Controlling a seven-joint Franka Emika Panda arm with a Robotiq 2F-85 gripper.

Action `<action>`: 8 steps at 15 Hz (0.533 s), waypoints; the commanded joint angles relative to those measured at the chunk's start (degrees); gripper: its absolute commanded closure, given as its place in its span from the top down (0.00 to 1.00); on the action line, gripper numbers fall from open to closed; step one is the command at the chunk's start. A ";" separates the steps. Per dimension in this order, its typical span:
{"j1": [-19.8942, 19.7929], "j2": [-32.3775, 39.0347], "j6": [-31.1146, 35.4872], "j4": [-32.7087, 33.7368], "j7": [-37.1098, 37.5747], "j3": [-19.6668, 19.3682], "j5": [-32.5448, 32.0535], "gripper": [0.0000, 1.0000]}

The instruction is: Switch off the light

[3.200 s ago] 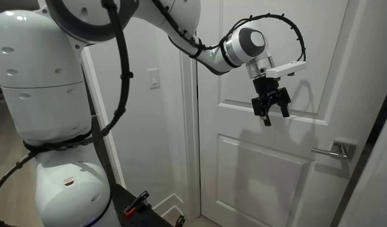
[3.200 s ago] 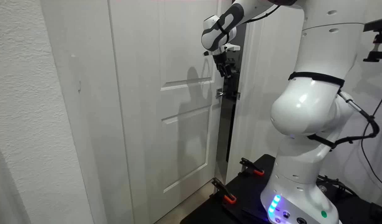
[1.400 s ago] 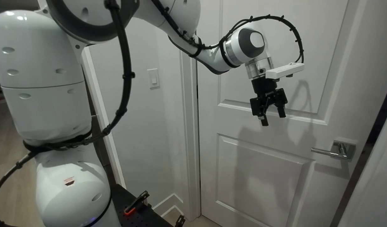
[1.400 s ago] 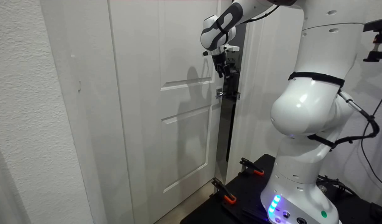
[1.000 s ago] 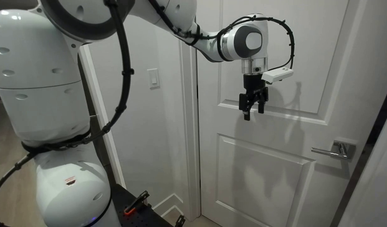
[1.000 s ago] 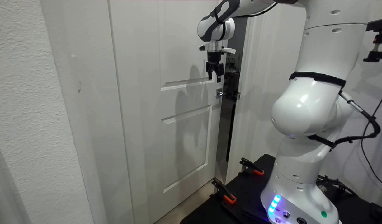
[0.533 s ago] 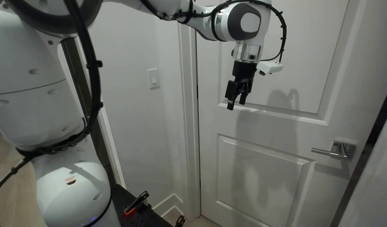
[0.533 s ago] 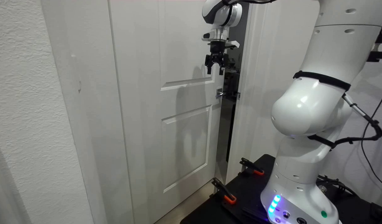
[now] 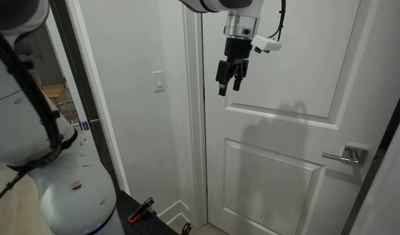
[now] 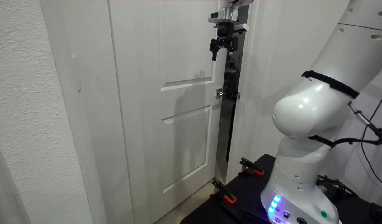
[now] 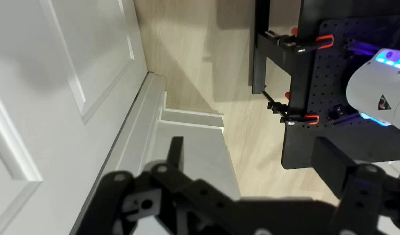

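Pale wall (image 9: 138, 137) past the table (image 11: 296, 150) edge bears the switch (image 9: 158, 81); spread wide, the pincer (image 9: 229, 90) could straddle it unpressed.

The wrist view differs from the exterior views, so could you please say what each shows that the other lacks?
Only the wrist view shows the dark leg frame below the black table. Only the exterior views show the silver door handle (in both exterior views) and the white wall switch (in an exterior view). All share the table, white door, clamps and open tool.
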 commanded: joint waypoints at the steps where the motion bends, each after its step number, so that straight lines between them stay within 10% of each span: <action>1: 3.56 -8.72 3.94 -6.14 6.75 1.21 2.23 1.00; 8: 10.63 -15.10 15.76 -12.91 20.95 5.59 2.53 1.00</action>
